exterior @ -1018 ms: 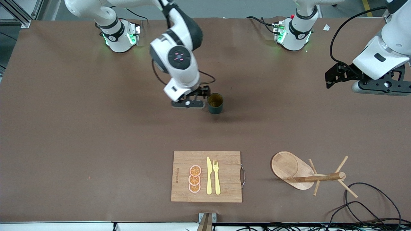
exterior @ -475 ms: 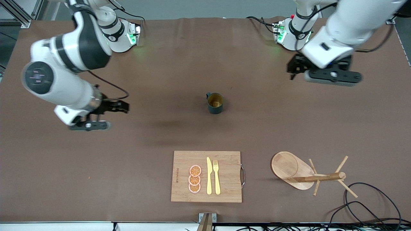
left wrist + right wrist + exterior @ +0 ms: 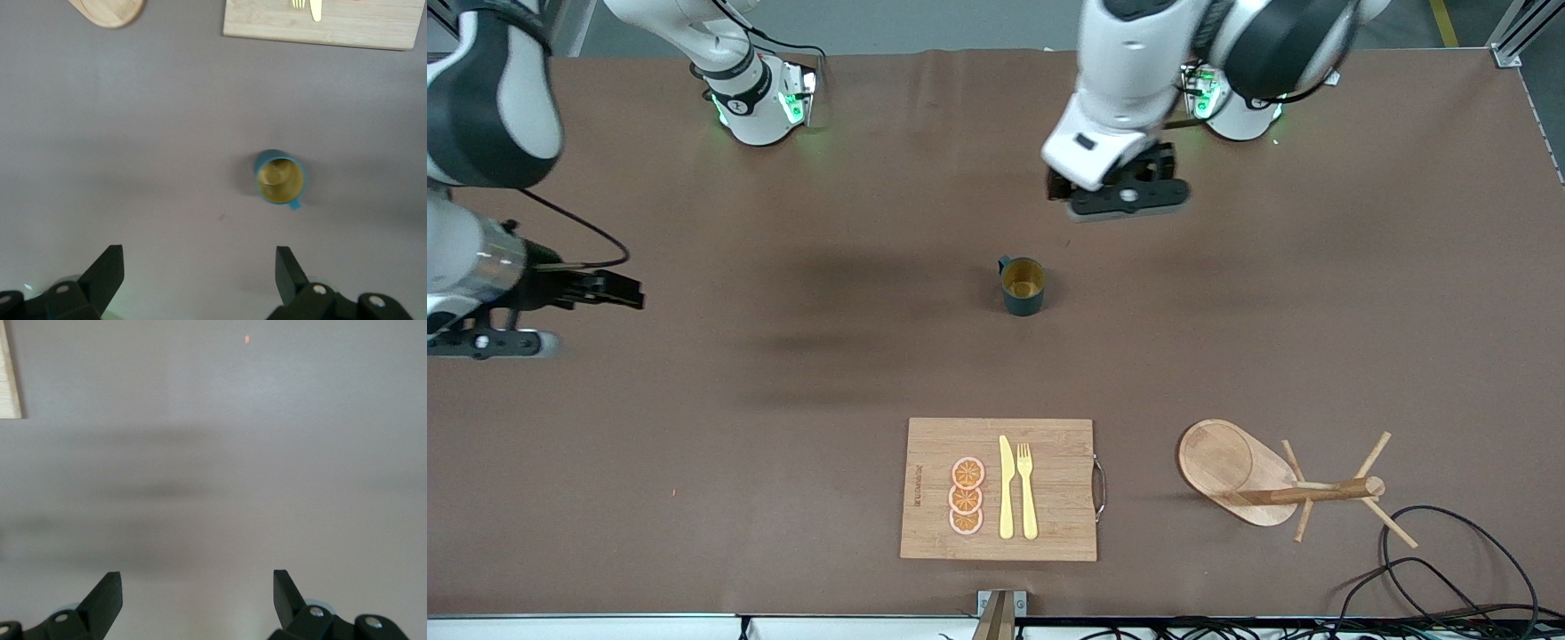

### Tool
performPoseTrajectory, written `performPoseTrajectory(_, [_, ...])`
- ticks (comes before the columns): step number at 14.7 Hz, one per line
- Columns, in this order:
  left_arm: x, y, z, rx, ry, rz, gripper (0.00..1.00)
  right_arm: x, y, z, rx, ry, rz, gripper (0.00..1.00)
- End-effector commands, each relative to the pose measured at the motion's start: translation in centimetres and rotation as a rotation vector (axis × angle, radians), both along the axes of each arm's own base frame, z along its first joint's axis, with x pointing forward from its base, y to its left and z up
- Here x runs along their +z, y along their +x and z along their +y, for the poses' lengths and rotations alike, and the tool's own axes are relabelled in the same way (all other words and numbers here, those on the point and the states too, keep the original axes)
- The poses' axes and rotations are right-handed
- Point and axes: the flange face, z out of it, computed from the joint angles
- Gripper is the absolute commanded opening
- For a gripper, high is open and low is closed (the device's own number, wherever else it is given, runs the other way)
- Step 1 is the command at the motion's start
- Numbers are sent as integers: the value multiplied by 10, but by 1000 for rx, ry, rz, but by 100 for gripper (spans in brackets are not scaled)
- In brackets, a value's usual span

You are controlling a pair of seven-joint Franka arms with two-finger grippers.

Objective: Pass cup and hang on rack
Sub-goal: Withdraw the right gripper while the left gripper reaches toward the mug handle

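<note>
The dark teal cup point(image 3: 1023, 285) with a yellow-tan inside stands upright and alone in the middle of the table, its small handle toward the right arm's end. It also shows in the left wrist view point(image 3: 280, 179). My left gripper point(image 3: 1108, 180) is open and empty, up over the bare table between the cup and its own base; its jaws point(image 3: 198, 261) stand wide apart, short of the cup. My right gripper point(image 3: 628, 295) is open and empty over the right arm's end of the table point(image 3: 197, 583). The wooden rack point(image 3: 1280, 484) stands near the front edge toward the left arm's end.
A bamboo cutting board point(image 3: 1049, 489) with a yellow knife, a fork and orange slices lies near the front edge, nearer the camera than the cup. Black cables point(image 3: 1449, 560) loop beside the rack. The rack's base point(image 3: 110, 10) and the board point(image 3: 373, 30) show in the left wrist view.
My right gripper has left the cup's side and swung out to its end of the table. My left gripper has swung in from its end toward the cup. The cup has not moved.
</note>
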Motion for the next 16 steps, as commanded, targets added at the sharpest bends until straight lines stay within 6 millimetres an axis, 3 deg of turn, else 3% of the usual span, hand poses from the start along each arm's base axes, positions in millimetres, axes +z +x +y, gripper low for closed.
performPoseTrajectory(1, [-24, -27, -49, 110, 51, -50, 100, 11, -2, -21, 21, -20, -10, 100])
performPoseTrajectory(4, [-68, -58, -102, 190, 53, -91, 100, 12, -3, -36, -4, -20, -11, 100])
performPoseTrajectory(6, [-101, -72, -124, 222, 94, -138, 100, 12, -3, -42, -16, -22, -13, 100])
performPoseTrajectory(8, [-134, -102, -151, 189, 164, -258, 100, 10, -2, -55, -39, -23, -11, 100])
performPoseTrajectory(10, [-170, -105, -157, 262, 208, -307, 100, 28, 1, -58, -43, -28, -47, 100])
performPoseTrajectory(14, [-226, -140, -181, 307, 254, -420, 99, 30, 2, -58, -44, -29, -55, 100])
performPoseTrajectory(16, [-246, -142, -184, 369, 256, -516, 98, 37, 3, -58, -43, -30, -69, 100])
